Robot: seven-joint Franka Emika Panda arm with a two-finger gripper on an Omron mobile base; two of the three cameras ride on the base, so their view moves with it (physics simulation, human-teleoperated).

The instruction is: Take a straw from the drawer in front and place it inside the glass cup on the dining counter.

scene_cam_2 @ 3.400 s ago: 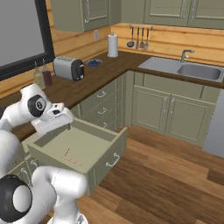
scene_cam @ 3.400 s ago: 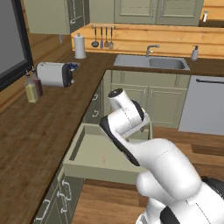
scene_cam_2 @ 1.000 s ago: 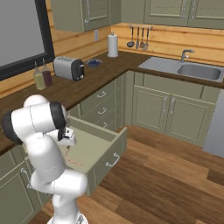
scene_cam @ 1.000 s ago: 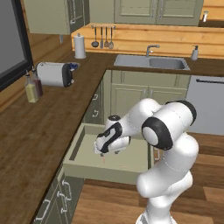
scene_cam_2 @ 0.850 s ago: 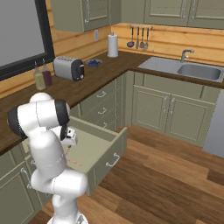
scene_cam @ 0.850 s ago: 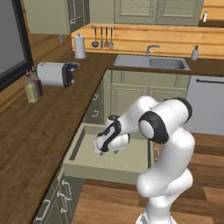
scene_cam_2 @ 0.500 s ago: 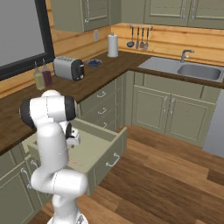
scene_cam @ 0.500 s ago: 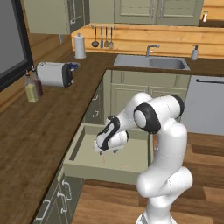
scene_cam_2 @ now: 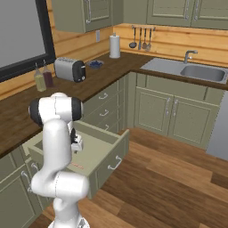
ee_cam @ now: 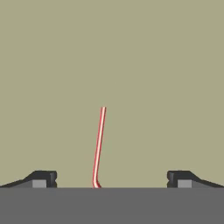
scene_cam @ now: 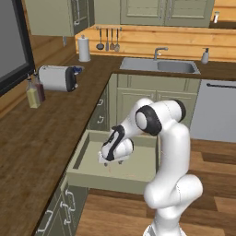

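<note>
Your white arm bends down into the wide, shallow sage-green drawer [scene_cam: 115,159] with the pale floor, pulled out from under the dark brown wood-plank countertop [scene_cam: 41,138], and its pincer [scene_cam: 110,162] hangs just above the drawer's bottom. The pincer [ee_cam: 109,178] stands fully apart and grips nothing; in the hand view its two dark fingertips [ee_cam: 43,178] sit wide to either side. Between them lies the thin reddish-pink straw [ee_cam: 99,146], flat on the pale floor and running away from the hand, slightly tilted, with a bend partway along it (the part beyond the bend is hidden by the hand at the bottom of that view). From the right base view the straw [scene_cam_2: 76,166] shows as a faint red line on the drawer floor [scene_cam_2: 95,151], just beside the arm.

You are at the pick-up step: hand lined up over the straw, grasp not yet made. The next move looks like a short descent until the fingertips straddle the stick, then closing squarely across it. A thing this thin lying flat leaves little to bite on, so the fingertips will likely need to reach almost to the floor, and a skewed close could roll it aside. The cup and the dining counter are for later
</note>
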